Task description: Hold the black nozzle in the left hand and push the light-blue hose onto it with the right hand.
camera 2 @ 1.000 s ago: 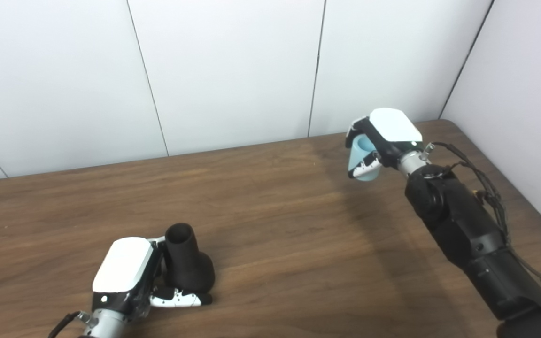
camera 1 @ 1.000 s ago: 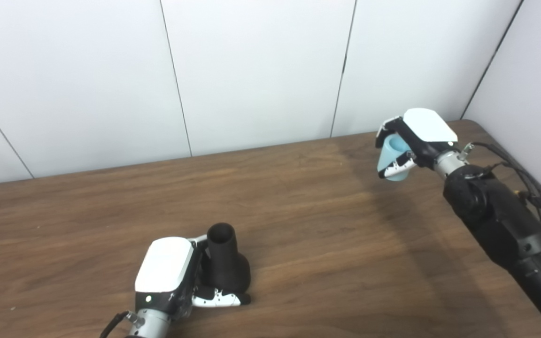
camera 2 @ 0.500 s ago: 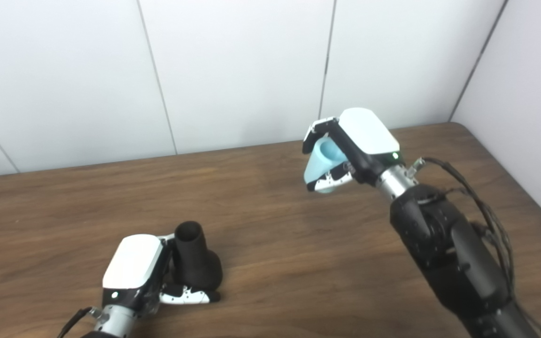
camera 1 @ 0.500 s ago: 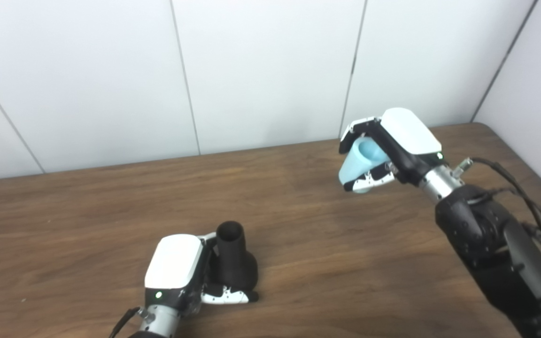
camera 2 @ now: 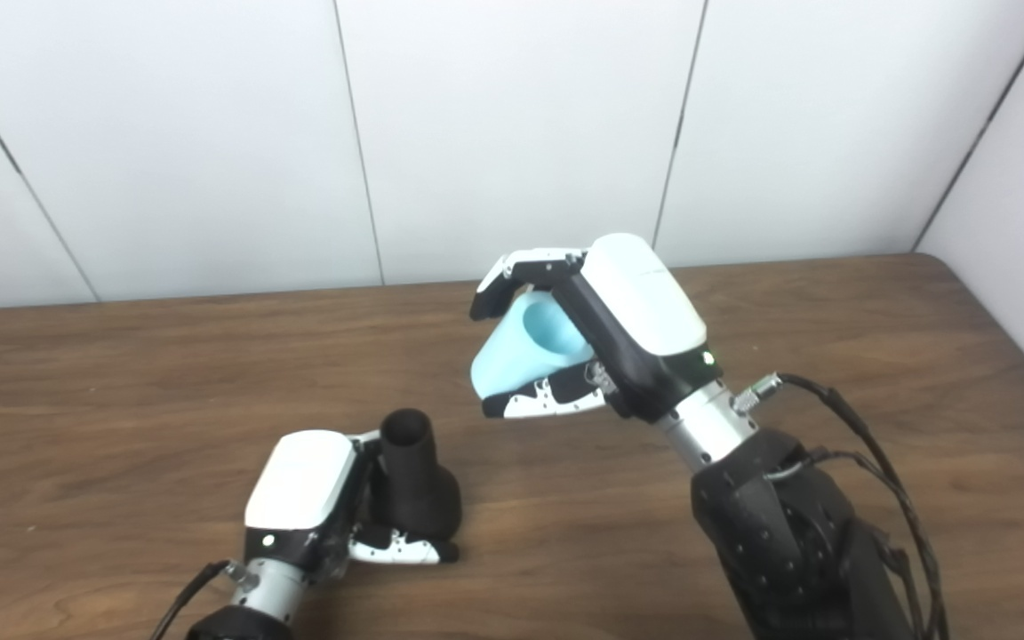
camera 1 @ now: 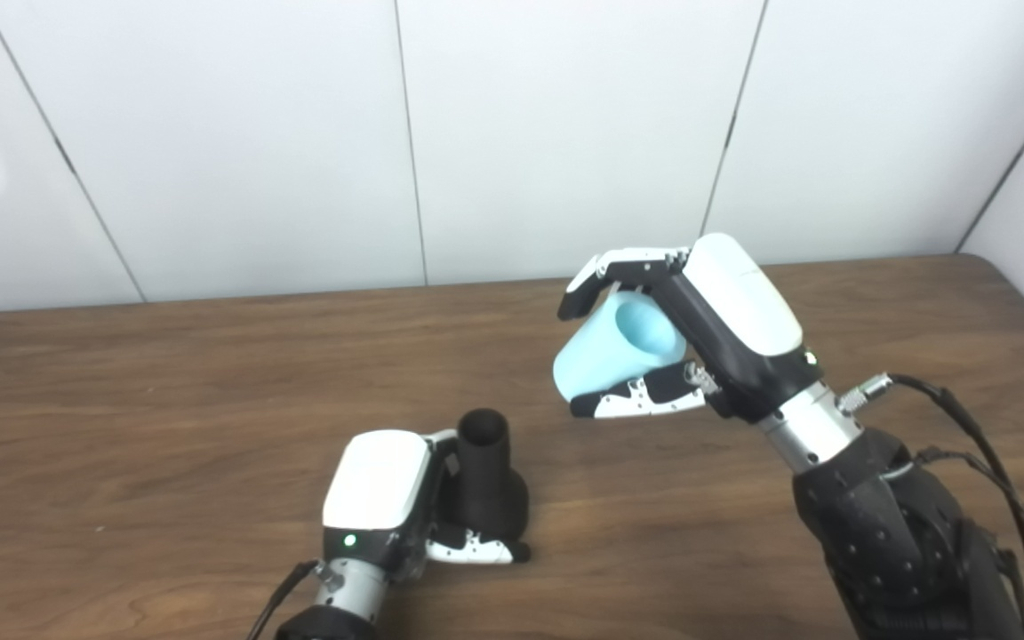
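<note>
Near the wooden table's (camera 1: 121, 400) front edge, the left hand (camera 1: 383, 498) grips the upright black nozzle (camera 1: 484, 484); the right hand (camera 1: 708, 329) clasps the light-blue hose (camera 1: 605, 356) aloft, apart. Both views match.

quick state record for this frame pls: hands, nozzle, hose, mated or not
left hand: shut on the black nozzle, low at the table
black nozzle: upright, open end up, base on or near the table
right hand: shut on the light-blue hose, held in the air
light-blue hose: tilted, above and right of the nozzle
mated: no, clear gap between hose and nozzle
</note>
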`<move>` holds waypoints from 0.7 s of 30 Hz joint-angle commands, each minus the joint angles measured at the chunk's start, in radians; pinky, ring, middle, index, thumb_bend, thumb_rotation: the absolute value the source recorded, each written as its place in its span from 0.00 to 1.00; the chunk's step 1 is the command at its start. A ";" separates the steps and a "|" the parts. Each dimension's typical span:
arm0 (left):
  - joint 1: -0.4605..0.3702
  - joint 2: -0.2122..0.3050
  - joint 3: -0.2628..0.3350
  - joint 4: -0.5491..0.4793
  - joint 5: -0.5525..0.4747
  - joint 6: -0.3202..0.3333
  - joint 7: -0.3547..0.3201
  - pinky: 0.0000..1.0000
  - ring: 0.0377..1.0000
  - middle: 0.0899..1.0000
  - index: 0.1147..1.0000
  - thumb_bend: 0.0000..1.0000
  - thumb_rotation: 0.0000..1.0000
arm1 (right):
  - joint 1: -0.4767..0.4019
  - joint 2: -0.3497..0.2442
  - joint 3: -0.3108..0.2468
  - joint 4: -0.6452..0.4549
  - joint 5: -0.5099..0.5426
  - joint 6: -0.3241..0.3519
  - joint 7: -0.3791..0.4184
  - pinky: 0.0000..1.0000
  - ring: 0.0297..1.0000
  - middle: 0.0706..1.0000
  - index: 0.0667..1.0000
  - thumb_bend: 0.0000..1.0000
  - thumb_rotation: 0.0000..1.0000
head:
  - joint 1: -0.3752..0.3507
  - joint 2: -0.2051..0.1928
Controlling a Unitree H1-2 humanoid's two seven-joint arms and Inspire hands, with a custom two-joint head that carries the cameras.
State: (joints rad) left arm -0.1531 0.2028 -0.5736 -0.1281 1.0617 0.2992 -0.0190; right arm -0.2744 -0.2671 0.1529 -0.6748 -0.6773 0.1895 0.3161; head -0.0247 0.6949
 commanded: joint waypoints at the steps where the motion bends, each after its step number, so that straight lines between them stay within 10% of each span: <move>1: 0.117 -0.011 -0.078 0.082 -0.044 0.012 -0.179 0.49 0.46 0.50 0.39 0.50 0.00 | -0.025 0.028 -0.011 -0.075 -0.014 -0.001 -0.011 0.27 0.38 0.51 0.49 0.49 0.00 | 0.003 0.000; 21: 0.127 -0.015 -0.083 0.079 -0.037 0.015 -0.176 0.39 0.35 0.40 0.46 0.50 0.00 | 0.047 0.132 0.028 0.042 -0.039 -0.110 -0.095 0.29 0.38 0.50 0.49 0.49 0.00 | 0.013 -0.001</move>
State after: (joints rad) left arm -0.1454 0.1836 -0.5785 -0.1308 1.0844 0.3226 -0.0190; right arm -0.1964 -0.1466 0.1869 -0.6165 -0.7125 0.1441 0.2759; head -0.0107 0.6934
